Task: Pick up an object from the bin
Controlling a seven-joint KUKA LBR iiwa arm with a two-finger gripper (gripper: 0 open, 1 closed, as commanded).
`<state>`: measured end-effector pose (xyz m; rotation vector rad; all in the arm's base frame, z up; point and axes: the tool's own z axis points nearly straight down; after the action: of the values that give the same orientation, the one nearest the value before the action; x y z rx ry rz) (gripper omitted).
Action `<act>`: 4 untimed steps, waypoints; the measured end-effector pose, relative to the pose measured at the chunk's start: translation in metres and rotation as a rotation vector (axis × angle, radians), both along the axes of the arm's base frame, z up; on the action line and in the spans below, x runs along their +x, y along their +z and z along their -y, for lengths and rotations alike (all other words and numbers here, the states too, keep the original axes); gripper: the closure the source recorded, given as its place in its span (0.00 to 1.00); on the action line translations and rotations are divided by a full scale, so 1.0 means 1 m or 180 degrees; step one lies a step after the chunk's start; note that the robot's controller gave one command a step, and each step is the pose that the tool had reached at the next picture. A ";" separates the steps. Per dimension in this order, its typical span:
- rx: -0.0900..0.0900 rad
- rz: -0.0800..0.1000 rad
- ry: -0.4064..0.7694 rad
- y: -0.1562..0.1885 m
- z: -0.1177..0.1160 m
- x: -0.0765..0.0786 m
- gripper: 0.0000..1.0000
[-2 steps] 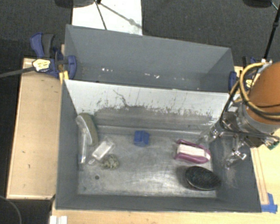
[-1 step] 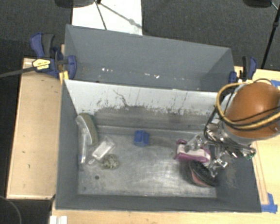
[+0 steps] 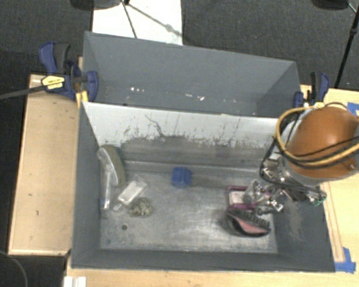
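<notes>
At the left of the bin [image 3: 185, 224] lie a clear plastic piece [image 3: 110, 171] and a greyish lump [image 3: 140, 209], with a blue block [image 3: 181, 177] mid-floor. At the right, the gripper [image 3: 265, 200] sits low over a dark, pink-edged thing [image 3: 247, 223], perhaps a brush. Whether it is spread or pinching, I cannot tell.

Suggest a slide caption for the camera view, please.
Tool low over a dark pink-and-black item at the right of the bin; a blue block and clear plastic pieces lie apart to its left.
</notes>
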<state>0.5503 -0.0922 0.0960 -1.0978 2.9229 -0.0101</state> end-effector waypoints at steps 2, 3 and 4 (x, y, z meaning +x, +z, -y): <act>0.0002 -0.0057 -0.0077 0.124 0.000 -0.008 0.00; -0.0004 -0.0025 0.0264 -0.006 0.021 -0.005 0.00; -0.0003 -0.0043 0.0258 -0.010 0.022 -0.007 1.00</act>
<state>0.5432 -0.1139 0.0864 -1.2205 2.8878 -0.0029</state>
